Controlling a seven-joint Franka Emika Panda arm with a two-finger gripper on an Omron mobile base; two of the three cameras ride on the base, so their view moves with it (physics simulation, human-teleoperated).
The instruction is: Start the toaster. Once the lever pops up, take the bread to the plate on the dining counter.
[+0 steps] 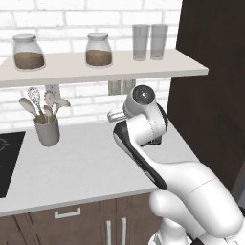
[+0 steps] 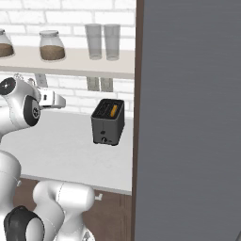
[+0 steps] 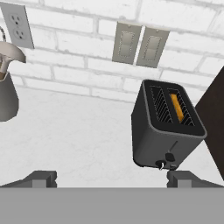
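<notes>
White brick wall [image 3: 78,48] behind, with a smooth pale worktop [image 1: 86,162] running under a shelf [image 1: 95,67] of glass jars and tumblers. So we're at the very first step: getting the toaster going. Nothing's pressed yet as far as I can judge.

Toaster [image 3: 168,127] is a boxy dark grey thing with a matte look, sitting on the worktop near the dark panel on the right. Bread [image 3: 176,106] is down in one of the top slots, just a golden edge showing. Gripper [image 3: 111,179] hangs well short of it, jaws spread wide, holding nothing. Next move probably needs reaching in and pushing down the little lever [image 3: 170,156] on the front face, above the tiny knob [image 3: 160,165].
</notes>
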